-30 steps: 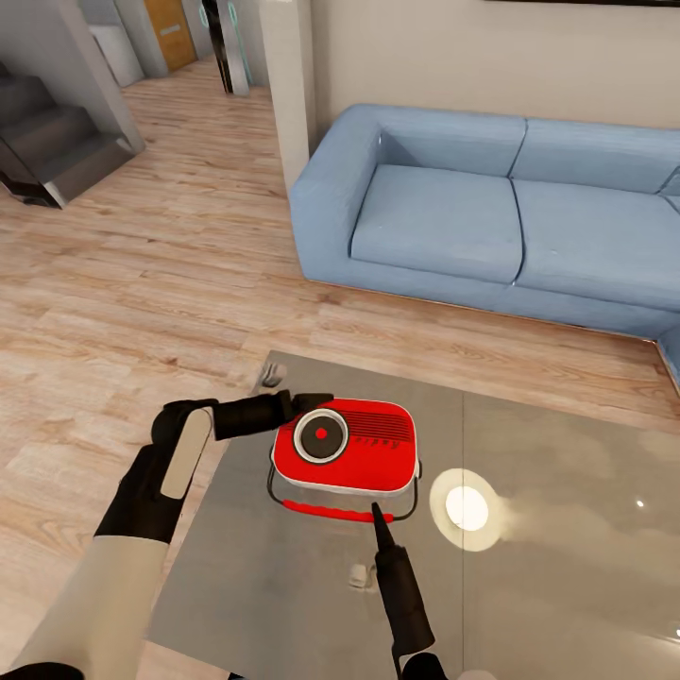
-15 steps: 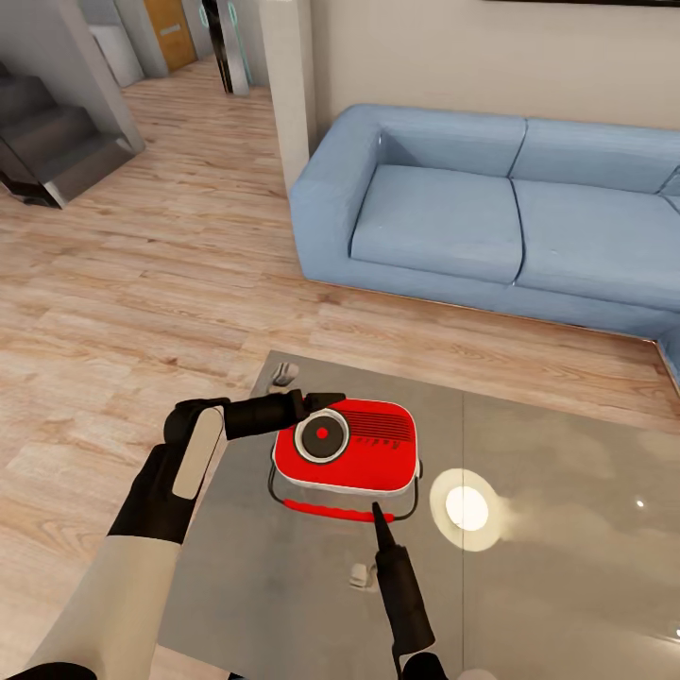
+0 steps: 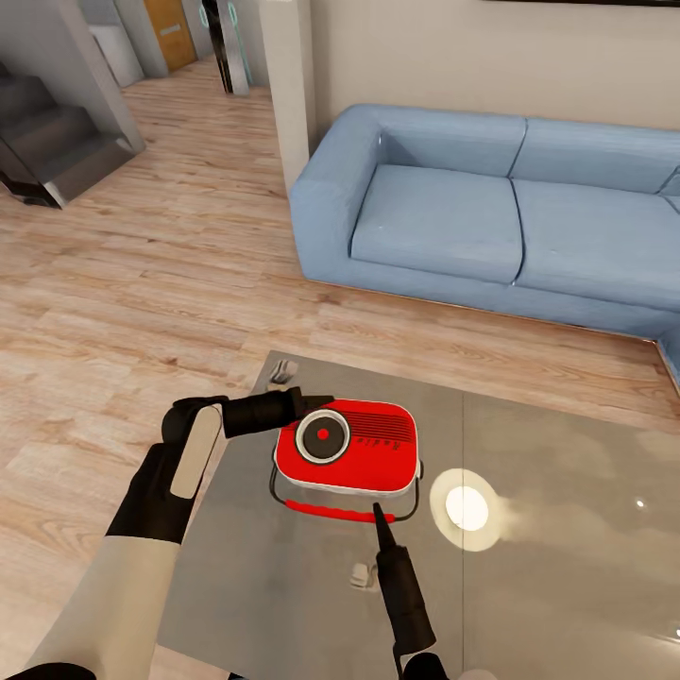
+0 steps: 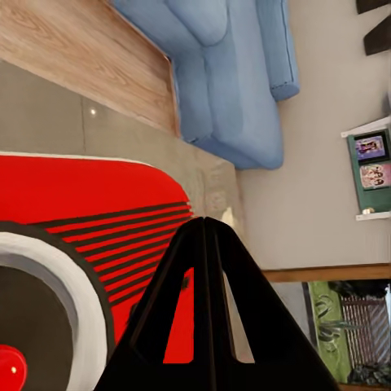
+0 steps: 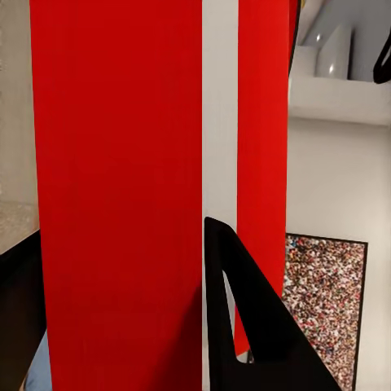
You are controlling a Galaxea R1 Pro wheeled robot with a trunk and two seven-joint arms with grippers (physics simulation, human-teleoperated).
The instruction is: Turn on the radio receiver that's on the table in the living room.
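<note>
Held above table [image 3: 283, 567] in right gripper, radio receiver [image 3: 348, 447] dial-up, long axis sideways; left gripper [image 3: 316, 400] pinched together, right gripping the receiver.

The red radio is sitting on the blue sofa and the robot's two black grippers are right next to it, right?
Not quite. The radio receiver is held in the right gripper above the glossy grey table, not on the blue sofa, which stands farther back across the wood floor. The head view shows this. The rest holds: the left gripper and right gripper are both right next to it.
</note>
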